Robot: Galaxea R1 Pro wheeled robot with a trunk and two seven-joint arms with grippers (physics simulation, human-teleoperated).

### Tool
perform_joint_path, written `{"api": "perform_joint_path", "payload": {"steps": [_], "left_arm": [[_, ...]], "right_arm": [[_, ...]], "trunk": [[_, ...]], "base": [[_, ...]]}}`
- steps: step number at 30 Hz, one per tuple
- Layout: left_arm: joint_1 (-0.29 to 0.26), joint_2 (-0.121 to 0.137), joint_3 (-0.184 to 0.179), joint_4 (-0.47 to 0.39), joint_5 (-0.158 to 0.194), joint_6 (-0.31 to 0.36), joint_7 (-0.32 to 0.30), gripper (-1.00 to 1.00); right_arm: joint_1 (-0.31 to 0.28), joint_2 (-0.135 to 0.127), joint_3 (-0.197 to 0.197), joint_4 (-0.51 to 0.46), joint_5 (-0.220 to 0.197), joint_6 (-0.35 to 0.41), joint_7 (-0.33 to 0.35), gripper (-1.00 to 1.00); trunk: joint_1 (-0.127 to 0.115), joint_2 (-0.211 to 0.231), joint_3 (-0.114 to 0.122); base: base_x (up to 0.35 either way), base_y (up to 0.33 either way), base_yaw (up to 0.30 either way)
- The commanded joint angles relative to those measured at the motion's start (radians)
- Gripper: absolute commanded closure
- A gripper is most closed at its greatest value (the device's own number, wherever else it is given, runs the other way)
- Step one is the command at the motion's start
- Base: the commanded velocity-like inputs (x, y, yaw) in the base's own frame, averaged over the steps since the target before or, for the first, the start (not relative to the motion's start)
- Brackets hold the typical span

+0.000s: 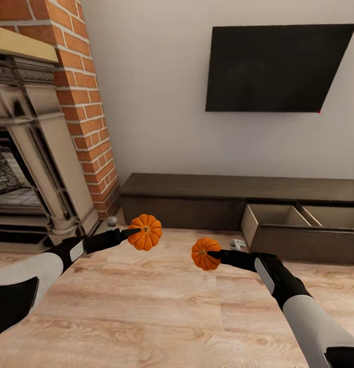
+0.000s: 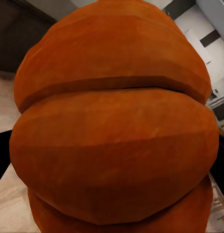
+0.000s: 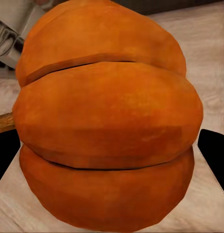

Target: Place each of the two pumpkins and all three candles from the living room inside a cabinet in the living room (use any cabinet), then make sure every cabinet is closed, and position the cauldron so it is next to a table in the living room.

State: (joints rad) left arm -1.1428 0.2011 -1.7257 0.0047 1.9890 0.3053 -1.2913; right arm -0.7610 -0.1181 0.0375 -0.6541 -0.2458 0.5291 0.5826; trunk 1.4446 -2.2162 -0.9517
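light plank floor below open-drawered cabinet, brick fireplace

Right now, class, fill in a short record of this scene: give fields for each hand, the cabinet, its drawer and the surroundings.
left hand: shut on the left pumpkin, held above the floor
right hand: shut on the right pumpkin, also in the air
cabinet: long, low, dark brown, against the wall ahead
drawer: pulled open at the cabinet's right part, nothing visible inside
surroundings: brick fireplace at the left, black TV on the wall, wood plank floor
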Motion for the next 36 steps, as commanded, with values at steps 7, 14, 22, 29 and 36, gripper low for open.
{"api": "perform_joint_path", "payload": {"steps": [7,14,22,29,36], "left_arm": [[0.000,0.002,0.008,0.000,0.000,0.000,-0.001,1.00],[0.000,0.001,0.008,0.002,-0.001,0.000,0.002,1.00],[0.000,0.003,0.006,0.005,-0.002,-0.002,0.003,1.00],[0.000,0.000,-0.026,0.003,-0.001,-0.002,0.005,1.00],[0.000,0.002,-0.035,0.006,-0.001,-0.002,0.005,1.00]], "right_arm": [[0.000,-0.002,-0.035,-0.002,-0.006,0.002,0.000,1.00],[0.000,-0.038,-0.043,-0.016,-0.007,0.001,0.000,1.00],[0.000,-0.121,-0.042,0.071,-0.002,-0.005,0.000,1.00],[0.000,-0.126,-0.042,0.083,-0.004,-0.002,0.000,1.00],[0.000,-0.127,-0.042,0.087,-0.006,-0.001,0.000,1.00]], "trunk": [[0.000,0.000,0.005],[0.000,0.000,0.011],[0.000,0.000,0.018],[0.000,0.000,0.025],[0.000,0.000,0.032]], "base": [[0.000,0.000,-0.281],[0.000,0.000,-0.276],[0.000,0.000,-0.265],[0.000,0.000,-0.246],[0.000,0.000,-0.215]]}}
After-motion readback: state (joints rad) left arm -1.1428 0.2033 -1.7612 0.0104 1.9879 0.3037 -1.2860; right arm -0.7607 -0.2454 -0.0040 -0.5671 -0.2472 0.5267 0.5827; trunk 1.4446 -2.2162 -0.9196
